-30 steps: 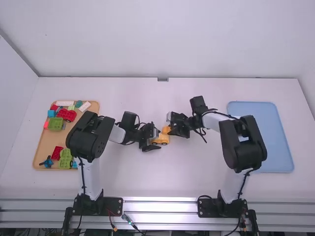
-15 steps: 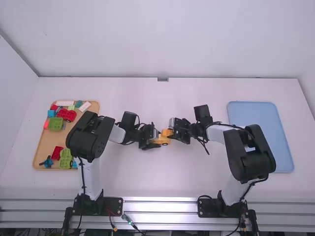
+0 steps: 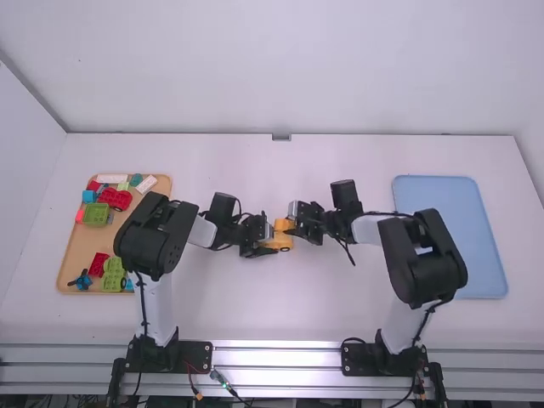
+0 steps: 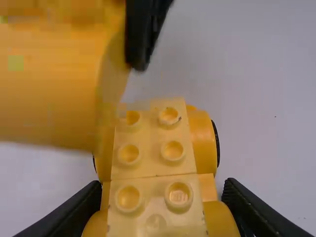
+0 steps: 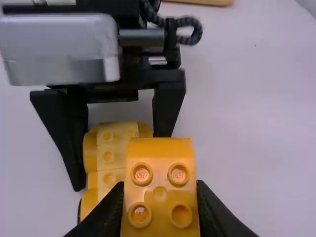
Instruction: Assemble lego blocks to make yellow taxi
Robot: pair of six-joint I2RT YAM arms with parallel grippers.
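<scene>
The yellow car base (image 3: 279, 243) stands near the table's middle, my left gripper (image 3: 262, 240) shut on it. In the left wrist view the studded car base (image 4: 150, 153) sits between the fingertips of my left gripper (image 4: 160, 200). My right gripper (image 3: 297, 223) is just beyond and right of it, shut on an orange-yellow block (image 3: 283, 224). In the right wrist view that block (image 5: 159, 190) fills the gap of my right gripper (image 5: 160, 197), in front of part of the base. Whether block and base touch I cannot tell.
A wooden tray (image 3: 75, 255) with red, green, blue and white blocks lies on the left, partly beneath the left arm. On the right a blue tray (image 3: 489, 246) lies beside the right arm.
The right gripper and its block have shifted slightly, first toward the camera and then a little left and back. The left gripper has stayed in place and closed on the base.
</scene>
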